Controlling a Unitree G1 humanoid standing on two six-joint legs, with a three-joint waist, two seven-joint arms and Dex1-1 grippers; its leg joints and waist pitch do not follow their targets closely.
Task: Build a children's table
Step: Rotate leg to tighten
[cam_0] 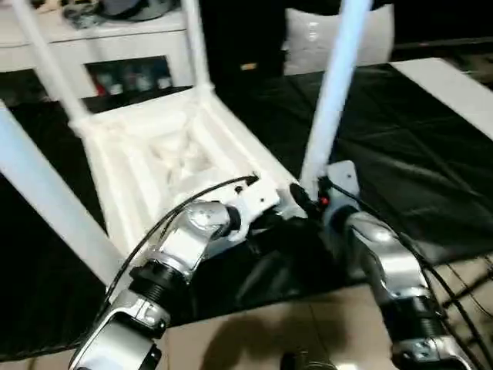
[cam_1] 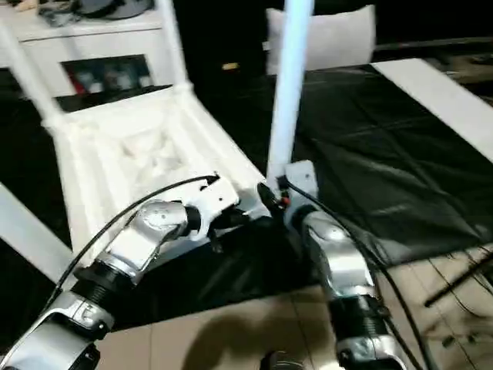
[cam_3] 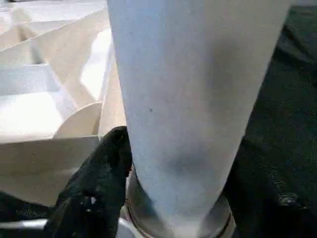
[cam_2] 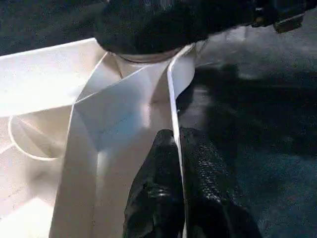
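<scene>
- Table top point(cam_0: 166, 158) lies underside up on black sheet point(cam_0: 400, 146), ribs showing.
- Legs stand in its sockets; the near-right leg point(cam_0: 333, 92) rises upright from the near-right corner.
- Left gripper point(cam_2: 177, 153): fingers pinched tight on the top's thin edge wall near that corner.
- Right gripper point(cam_3: 173, 198): fingers around the near-right leg's base, one finger point(cam_3: 96, 183) touching it.

Black sheet point(cam_0: 416, 139) over tan tiled floor point(cam_0: 293, 331); white shelf point(cam_0: 100, 38) behind.
</scene>
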